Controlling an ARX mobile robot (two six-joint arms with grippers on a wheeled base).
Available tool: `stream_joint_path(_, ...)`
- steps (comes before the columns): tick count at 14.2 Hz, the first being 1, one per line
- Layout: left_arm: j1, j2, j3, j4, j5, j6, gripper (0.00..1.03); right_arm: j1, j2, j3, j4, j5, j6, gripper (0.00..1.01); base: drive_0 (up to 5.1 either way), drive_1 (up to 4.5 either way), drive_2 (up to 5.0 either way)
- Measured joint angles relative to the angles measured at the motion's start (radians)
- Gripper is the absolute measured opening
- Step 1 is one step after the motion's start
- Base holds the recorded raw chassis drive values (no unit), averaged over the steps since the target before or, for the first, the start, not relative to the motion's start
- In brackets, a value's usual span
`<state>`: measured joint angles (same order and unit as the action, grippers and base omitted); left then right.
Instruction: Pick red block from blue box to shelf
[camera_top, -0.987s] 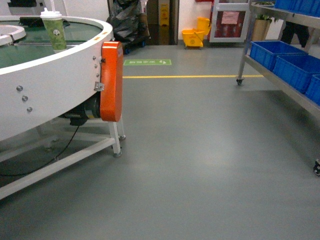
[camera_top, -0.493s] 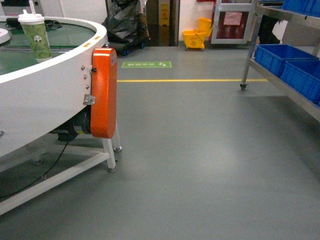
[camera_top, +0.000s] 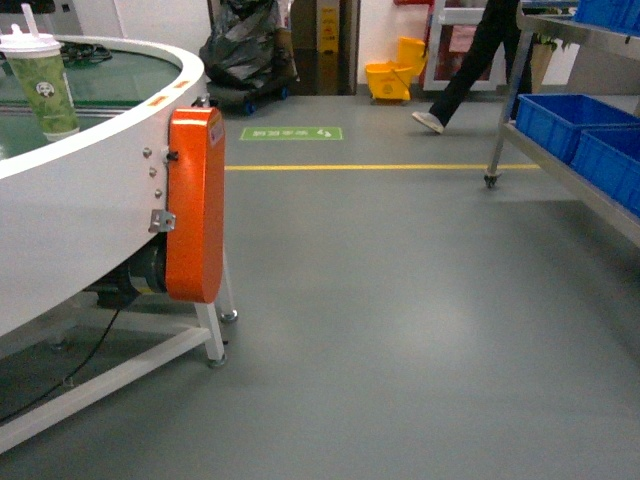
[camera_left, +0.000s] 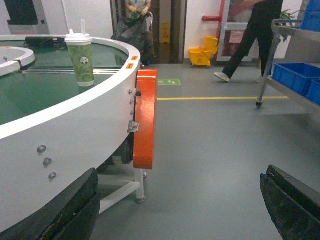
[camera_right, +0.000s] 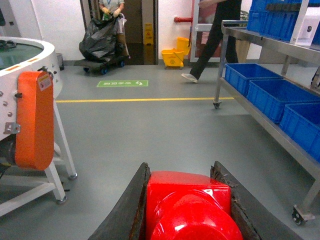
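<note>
Your views, largest item first, all placed against the round conveyor table.

- Round conveyor table: white wall, green top, fills the left of your head view.
- Shelf: steel rack across the open grey floor from the table, on the right; a caster shows at its near post.
- Dark blue crates: on the shelf's lower tier, more above, all on the side away from the table.
- Walking person: dark trousers, beyond the table, near the shelf's far end.
- Orange guard: bolted to the table's outer wall, facing the floor.
- Black bag on a cart: past the table, by the doorway, a second person standing behind it.
- Yellow mop bucket: against the back wall, beyond the table.
- Yellow floor line: runs from the table side toward the shelf.
- Lidded cup with straw: upright on the table's green top.
- Left gripper: fingers spread wide with nothing between them, just off the table's wall.
- Right gripper: clamped on the red block, carried above the floor between table and shelf.
</note>
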<state>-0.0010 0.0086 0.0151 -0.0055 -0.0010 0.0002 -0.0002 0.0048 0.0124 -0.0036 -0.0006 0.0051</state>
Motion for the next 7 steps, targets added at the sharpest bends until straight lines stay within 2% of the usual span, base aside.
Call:
stream_joint_path(6, 0.000, 0.000, 0.000, 0.002, 0.000, 0.000, 0.98, 0.000, 0.000, 0.000, 0.000, 0.000, 0.000, 0.28, 0.0, 4.35, -4.3)
stream_joint_path(7, 0.002, 0.000, 0.000, 0.002, -0.002, 0.000, 0.98, 0.000, 0.000, 0.000, 0.003, 0.000, 0.000, 0.28, -1.3, -1.26, -1.3)
